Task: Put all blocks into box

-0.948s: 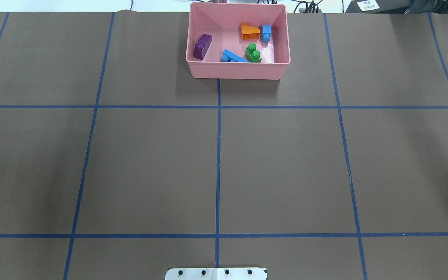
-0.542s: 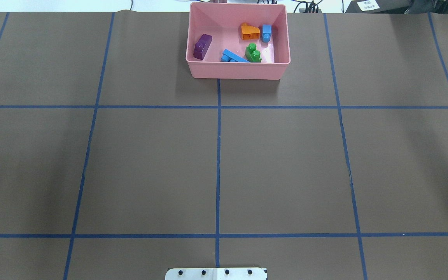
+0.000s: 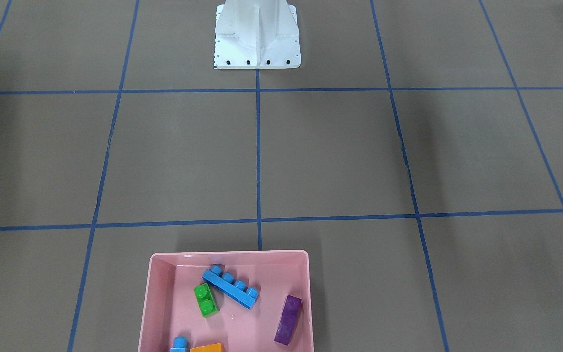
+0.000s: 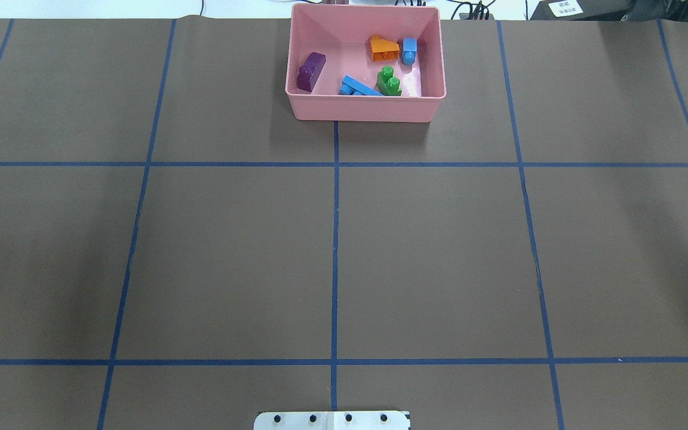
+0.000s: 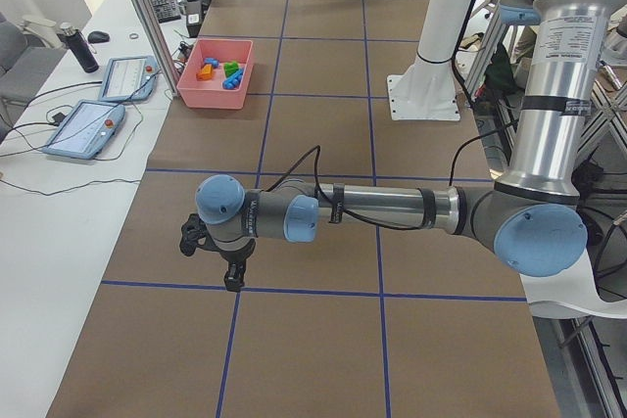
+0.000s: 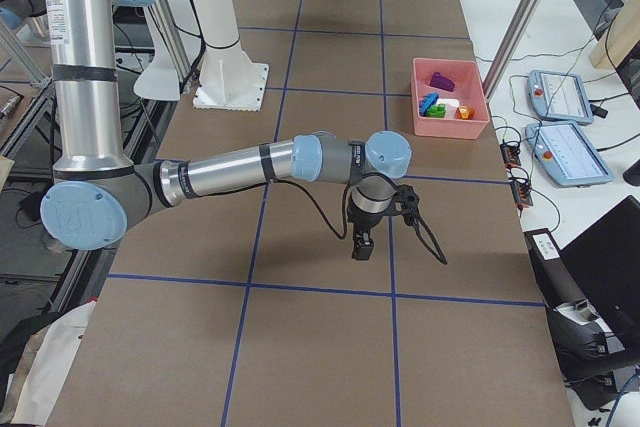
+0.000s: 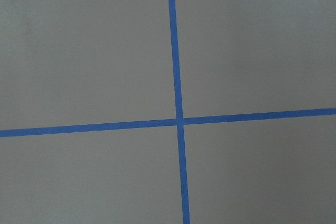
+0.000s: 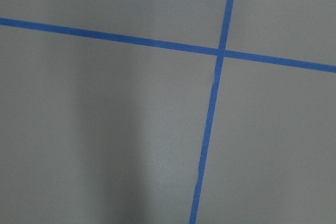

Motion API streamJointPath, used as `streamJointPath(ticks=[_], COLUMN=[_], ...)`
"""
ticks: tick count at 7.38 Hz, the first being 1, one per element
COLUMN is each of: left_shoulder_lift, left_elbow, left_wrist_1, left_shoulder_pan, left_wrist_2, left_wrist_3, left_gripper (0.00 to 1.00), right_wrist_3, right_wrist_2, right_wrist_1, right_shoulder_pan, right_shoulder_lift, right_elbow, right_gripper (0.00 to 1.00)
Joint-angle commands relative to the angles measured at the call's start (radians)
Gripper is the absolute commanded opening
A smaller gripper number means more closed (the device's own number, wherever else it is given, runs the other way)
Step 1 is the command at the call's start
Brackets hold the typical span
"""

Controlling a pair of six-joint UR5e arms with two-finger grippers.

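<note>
Front-facing view: the box (image 3: 227, 253) sits at 6 o'clock on the table (image 3: 340, 156), the white base (image 3: 257, 58) at 12. Inside it, the long blue brick (image 3: 231, 287) lies aslant toward 12, the green brick (image 3: 205, 299) just beside it at 9, and the purple brick (image 3: 288, 319) by the wall at 3. The tiny blue brick (image 3: 180, 344) and orange brick (image 3: 206, 347) are at 6, cut by the frame edge.

Overhead view: the box is at 12 o'clock with all five blocks inside. No arm shows in it.

Left side view: the left pincer (image 5: 233, 281) hangs high over the table at 8 o'clock, well apart from the box at 11. Whether its jaws are parted or closed cannot be told. Nothing can be made out in it.

Right side view: the right pincer (image 6: 362, 247) hangs near the middle, the box well off at 2. Its jaws cannot be judged either.

Both wrist views show only table and a crossing of blue tape (image 7: 176, 121).

Judged from this, the loading step looks complete and no block is left to fetch. The next move calls only for keeping both arms clear of the box.
</note>
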Motion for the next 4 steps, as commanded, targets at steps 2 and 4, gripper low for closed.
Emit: streamJointPath(ticks=[2, 4], left_shoulder_lift=[-0.014, -0.028], left_elbow=[-0.039, -0.053], left_wrist_1=[0.014, 0.015], left_shoulder_pan=[0.015, 0.028], left_wrist_2=[0.015, 0.017], left_wrist_3=[-0.030, -0.091], left_gripper=[1.00, 1.00], right_wrist_3=[0.000, -0.003], right_wrist_2=[-0.006, -0.006], right_wrist_1=[0.000, 0.002], right_shoulder_pan=[0.000, 0.000], right_shoulder_lift=[-0.014, -0.030], right_elbow=[-0.003, -0.002], right_gripper=[1.00, 1.00])
